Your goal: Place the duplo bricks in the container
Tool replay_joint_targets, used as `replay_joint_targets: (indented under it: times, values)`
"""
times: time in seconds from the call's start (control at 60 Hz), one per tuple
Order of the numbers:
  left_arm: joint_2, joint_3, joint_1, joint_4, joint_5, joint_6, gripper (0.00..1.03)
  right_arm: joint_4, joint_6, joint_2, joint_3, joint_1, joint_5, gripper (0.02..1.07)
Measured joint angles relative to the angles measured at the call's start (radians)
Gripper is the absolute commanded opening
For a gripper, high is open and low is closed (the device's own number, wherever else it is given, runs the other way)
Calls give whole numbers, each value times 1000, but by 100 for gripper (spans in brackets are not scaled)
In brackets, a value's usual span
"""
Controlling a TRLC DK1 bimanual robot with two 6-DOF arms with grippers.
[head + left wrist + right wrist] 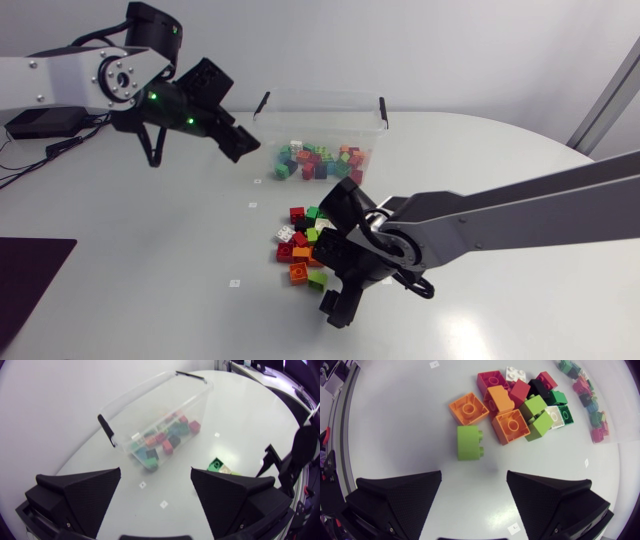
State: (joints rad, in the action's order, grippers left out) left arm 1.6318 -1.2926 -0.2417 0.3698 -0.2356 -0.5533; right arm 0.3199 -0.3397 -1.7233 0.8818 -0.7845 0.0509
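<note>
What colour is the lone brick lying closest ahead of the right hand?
The brick is lime green; the right wrist view shows it best.

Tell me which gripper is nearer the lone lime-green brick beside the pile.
Right. The right gripper hovers open with the lime-green brick just ahead of it. The left gripper is beside the container, beyond the pile.

lime, orange, red, white duplo bricks (510,426); clear container (325,96), black handles (106,430)

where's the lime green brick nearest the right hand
In the right wrist view, the lime green brick lies on its side just ahead of the open right hand, right beside an orange brick.
</note>
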Motion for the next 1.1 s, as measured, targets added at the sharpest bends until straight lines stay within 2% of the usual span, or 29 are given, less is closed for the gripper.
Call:
replay_joint_targets:
  times: [0.2,0.367,0.583,0.633,0.8,0.883,1.1]
  values:
    - [-135,171,6,90,10,-119,98,3,16,-29,50,-31,-16,92]
    - [-212,235,-8,182,13,-185,98,23,23,-62,89,-41,-23,72]
    - [-223,324,-69,212,34,-208,98,56,23,-112,138,-42,-23,44]
    - [-223,340,-82,216,36,-208,98,65,23,-127,150,-42,-23,34]
    - [-217,350,-128,216,39,-207,98,70,23,-133,153,-42,-23,32]
    - [-186,351,-175,216,39,-207,98,69,22,-123,145,-40,-23,32]
    - [-59,388,-277,172,39,-199,98,71,22,27,63,11,-3,32]
